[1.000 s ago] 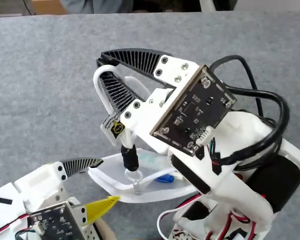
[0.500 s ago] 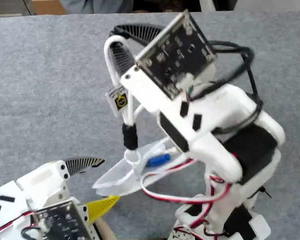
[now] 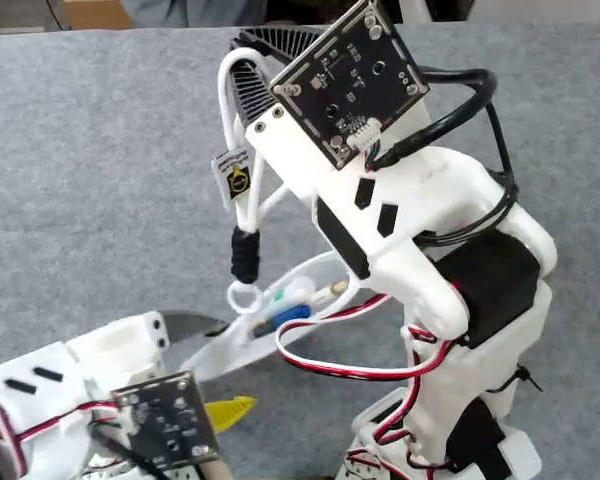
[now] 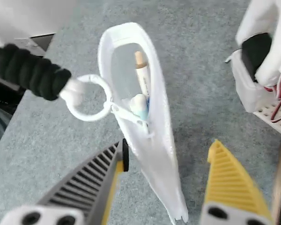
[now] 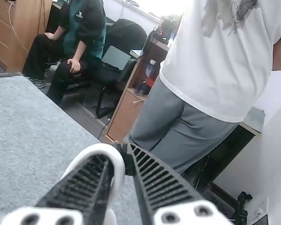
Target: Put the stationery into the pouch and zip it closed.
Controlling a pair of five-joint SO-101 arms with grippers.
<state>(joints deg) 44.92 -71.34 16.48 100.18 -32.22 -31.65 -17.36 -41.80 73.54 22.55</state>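
Black ribbed fingers (image 5: 157, 180) of the right gripper (image 5: 124, 153) sit narrow, pinching a white cord (image 3: 222, 110). That arm is reared high over the far half of the grey worktop (image 3: 100, 150). The cord drops past one yellow-marked tag (image 3: 236, 178) and a black wrap (image 3: 245, 255) to a single white ring (image 3: 242, 297) on the zip. The left gripper (image 4: 168, 144) is low at the near edge, its grey and yellow jaws wide apart, straddling the tail end of the pouch (image 4: 152, 140). The one translucent white pouch lies between the two arms with its mouth gaping. Inside are a pen (image 4: 141, 70) with a tan tip and a pale rounded cap (image 4: 139, 105); I cannot tell whether more is in there.
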